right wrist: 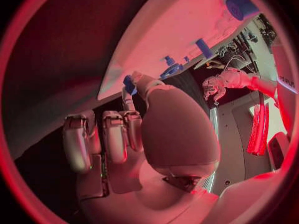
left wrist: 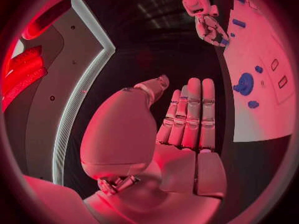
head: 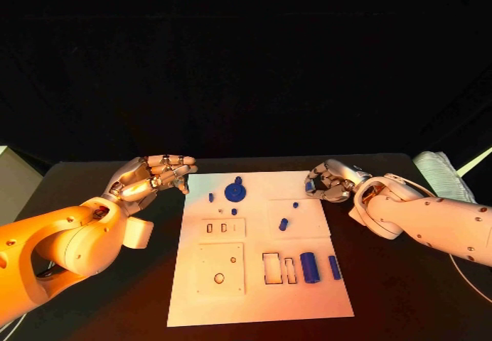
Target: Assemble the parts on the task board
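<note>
White rectangular task board (head: 257,298) on the black surface (head: 410,298): right hand (head: 330,182) at its far right corner pinches a small blue part (right wrist: 129,82), open slots lying nearer the robot; left hand (head: 152,177), fingers straight, empty, beside the far left corner.

L robot hand (head: 153,177) flat; R robot hand (head: 330,182) pinching.

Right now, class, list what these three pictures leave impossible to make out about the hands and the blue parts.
1. Right hand: a small blue part sits at its fingertips; the thumb hides its shape in the right wrist view.
2. Left hand: in the head view the back of the hand hides the palm.
3. Task board: the small pegs near the round blue part are too small to tell whether they stand in holes.
</note>
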